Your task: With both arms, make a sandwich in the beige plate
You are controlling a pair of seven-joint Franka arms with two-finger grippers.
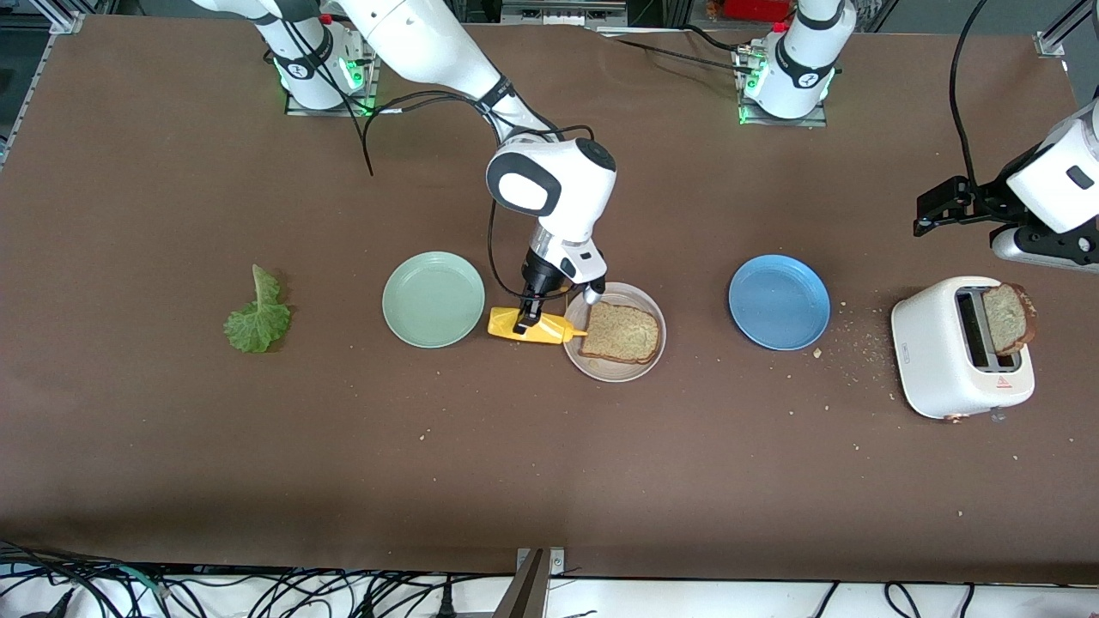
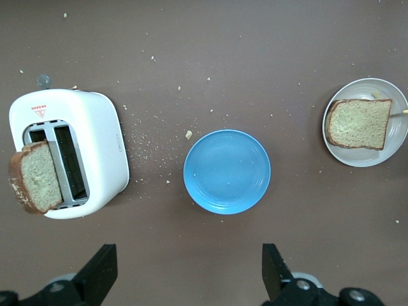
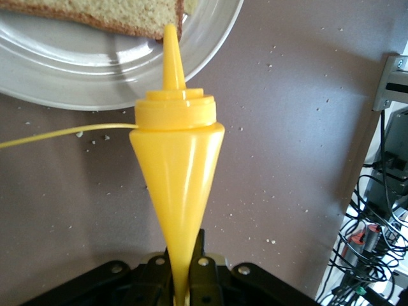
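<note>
The right gripper [image 1: 525,321] clamps a yellow squeeze bottle [image 1: 534,327], its long axis along the desk [image 1: 172,429] and nozzle pointing at the bread slice [image 1: 622,332] on the beige plate [image 1: 615,368] mid-desk. The left gripper [image 2: 188,274] waits wide open above the blue plate [image 1: 779,301], near the toaster [image 1: 944,360].

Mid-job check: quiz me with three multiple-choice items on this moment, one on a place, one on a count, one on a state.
1. Where is the lettuce leaf?
A. on the mint-green plate
B. on the bare table toward the right arm's end
C. in the toaster

2. How many bread slices show?
A. one
B. two
C. three

3. What is the right gripper doing?
A. open over the blue plate
B. shut on nothing
C. shut on the yellow squeeze bottle

Key: 1 B, the leaf lies on the table, apart from the mint-green plate. 2 B, one on the beige plate, one in the toaster. 3 C, the right wrist view shows the squeezed bottle body.
</note>
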